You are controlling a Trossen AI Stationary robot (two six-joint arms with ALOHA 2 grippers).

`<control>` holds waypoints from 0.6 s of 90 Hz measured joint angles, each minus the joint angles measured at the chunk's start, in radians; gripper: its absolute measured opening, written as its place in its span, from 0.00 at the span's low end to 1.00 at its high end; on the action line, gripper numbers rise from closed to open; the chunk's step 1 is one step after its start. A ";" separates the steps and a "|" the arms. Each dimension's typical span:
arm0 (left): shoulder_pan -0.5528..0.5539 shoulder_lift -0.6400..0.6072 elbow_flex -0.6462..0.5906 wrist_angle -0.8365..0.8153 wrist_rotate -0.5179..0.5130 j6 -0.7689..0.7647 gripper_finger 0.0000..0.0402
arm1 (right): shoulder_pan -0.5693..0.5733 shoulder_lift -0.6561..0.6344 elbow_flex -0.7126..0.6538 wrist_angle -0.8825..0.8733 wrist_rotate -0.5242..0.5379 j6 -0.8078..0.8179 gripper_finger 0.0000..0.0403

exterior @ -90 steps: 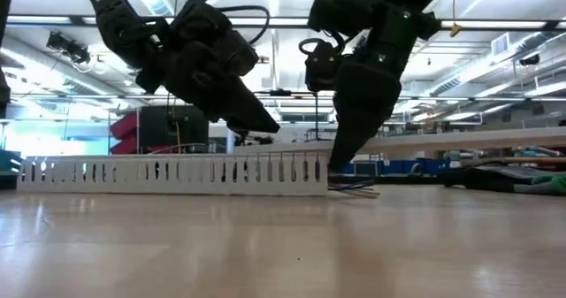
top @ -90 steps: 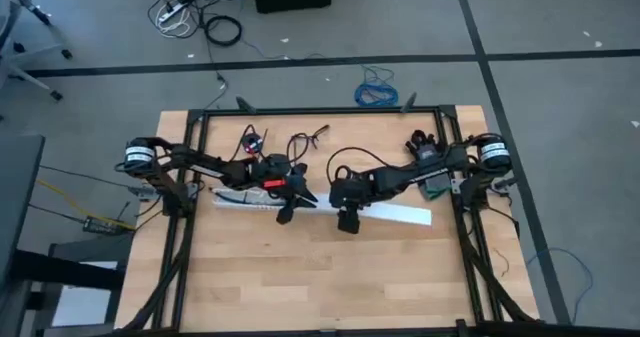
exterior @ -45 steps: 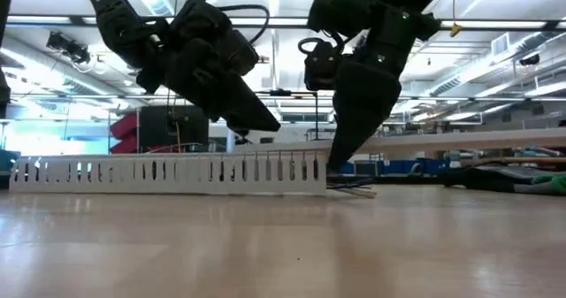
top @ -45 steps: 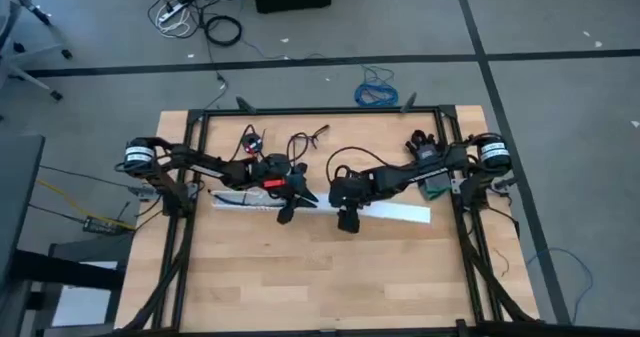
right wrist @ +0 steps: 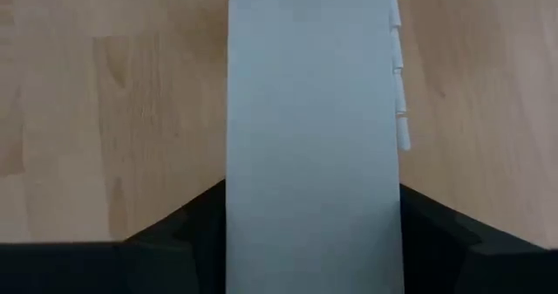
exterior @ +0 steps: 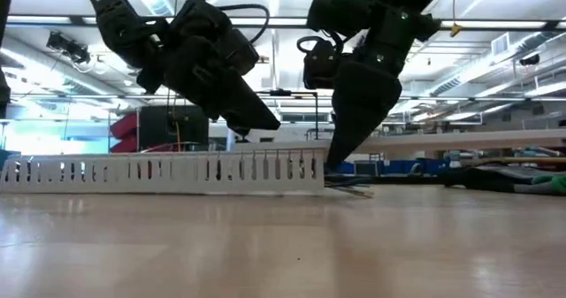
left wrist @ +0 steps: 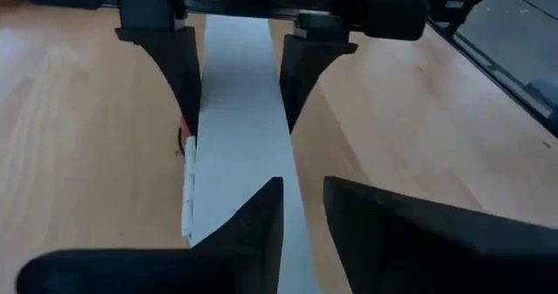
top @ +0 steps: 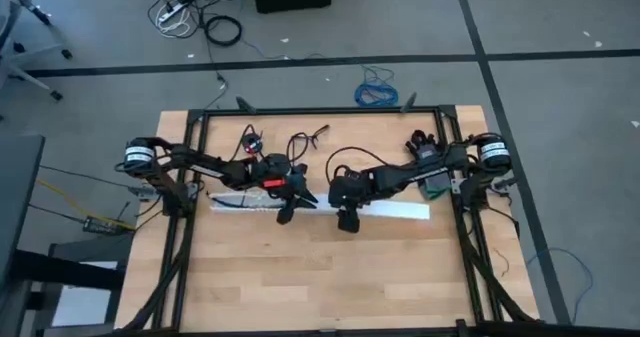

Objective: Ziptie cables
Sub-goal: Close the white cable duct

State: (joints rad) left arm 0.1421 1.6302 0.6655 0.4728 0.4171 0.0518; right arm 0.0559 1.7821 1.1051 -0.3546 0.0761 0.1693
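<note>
A white slotted strip [exterior: 159, 171] lies across the table's middle, and a flat white strip [right wrist: 309, 128] runs on from its right end toward the table's right. Thin dark cables [exterior: 350, 184] stick out onto the table at that joint. My right gripper [top: 347, 217] is shut on the flat strip. My left gripper [exterior: 265, 124] hovers just above the slotted strip, left of the right gripper, its fingers [left wrist: 261, 220] a narrow gap apart with nothing between them. My right gripper pinches the flat white strip by its two long edges [right wrist: 228, 198], one finger [right wrist: 179, 233] on each side, lying across it. The fingers come from above, slanting down. The strip sits level at the height of the slotted strip's top [exterior: 442, 141], clear of the table.
A loose bunch of black wires [top: 305, 140] and a small dark and red part [top: 251, 137] lie near the table's far edge. A black frame [top: 320, 110] runs round the table. A blue coiled cable [top: 378, 92] lies on the floor beyond.
The slotted strip and the flat strip have slid a little toward the table's left edge, flat on the table, with my right gripper going the same way, still shut on the flat strip.
</note>
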 joint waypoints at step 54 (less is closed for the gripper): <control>0.000 0.000 0.000 -0.022 0.004 -0.004 0.19 | 0.000 0.000 0.000 0.019 -0.043 -0.037 0.57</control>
State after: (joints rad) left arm 0.1421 1.6302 0.6655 0.4505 0.4213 0.0481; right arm 0.0555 1.7821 1.1049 -0.3359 0.0330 0.1326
